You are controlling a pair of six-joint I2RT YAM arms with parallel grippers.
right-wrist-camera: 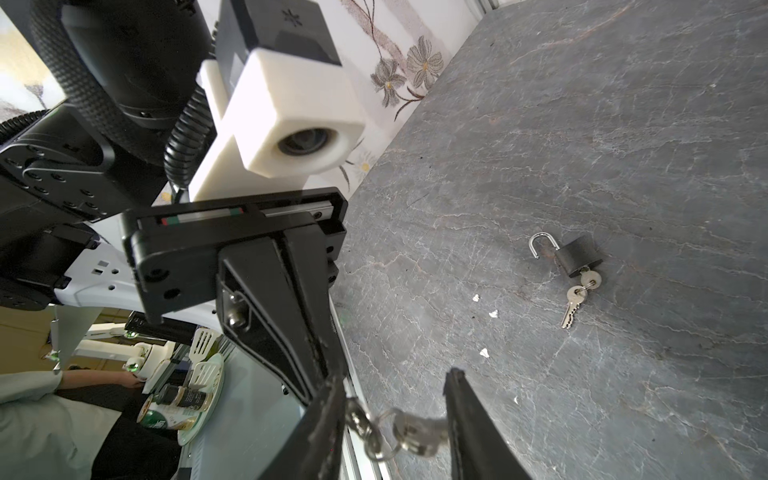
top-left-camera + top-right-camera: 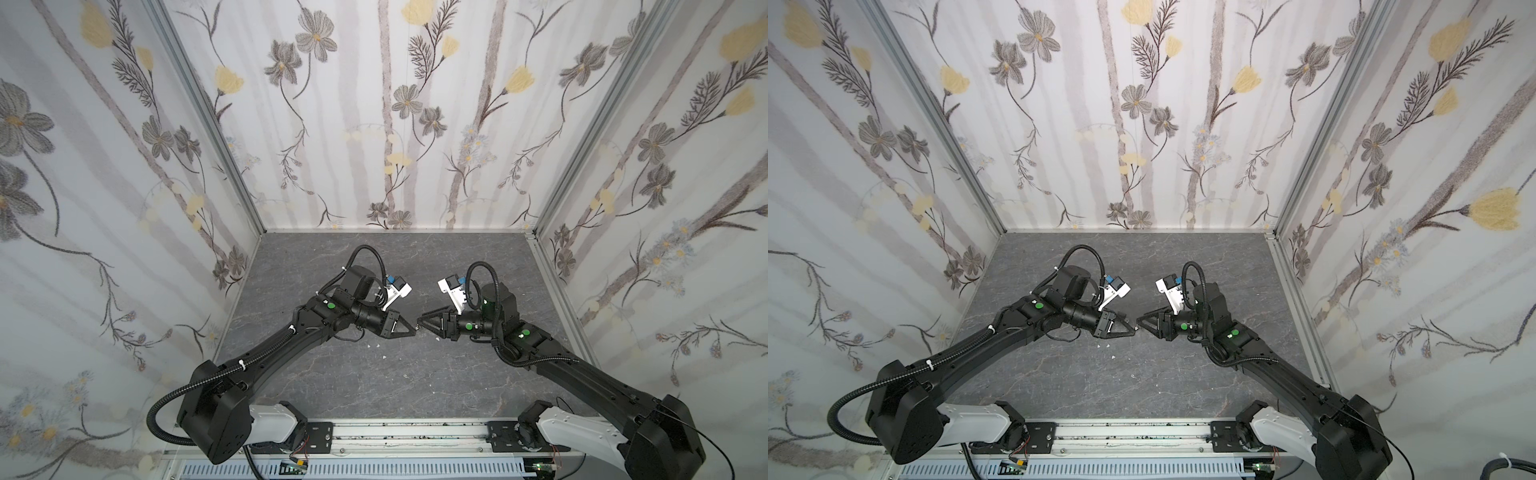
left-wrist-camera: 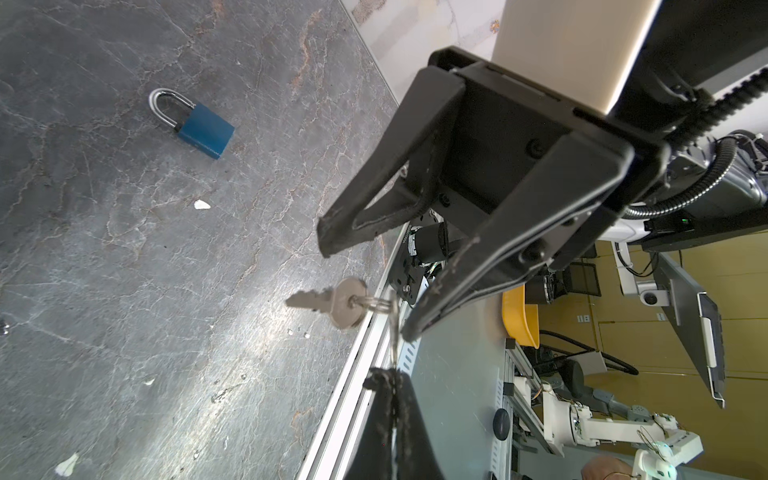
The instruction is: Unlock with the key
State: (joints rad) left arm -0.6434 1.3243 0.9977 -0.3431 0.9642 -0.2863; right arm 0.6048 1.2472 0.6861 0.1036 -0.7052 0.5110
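Note:
My left gripper is shut on one silver key, seen edge-on above its tips. A ring joins it to a second key that hangs free. My right gripper stands open with that ring and hanging key between its fingers. In both top views the two grippers meet tip to tip above the table's middle, left and right. A blue padlock lies shut on the table. The top views show no padlock.
A black padlock lies on the grey table with its shackle open, a key in its base and another key on the same ring. Small white scraps dot the table. Floral walls enclose three sides.

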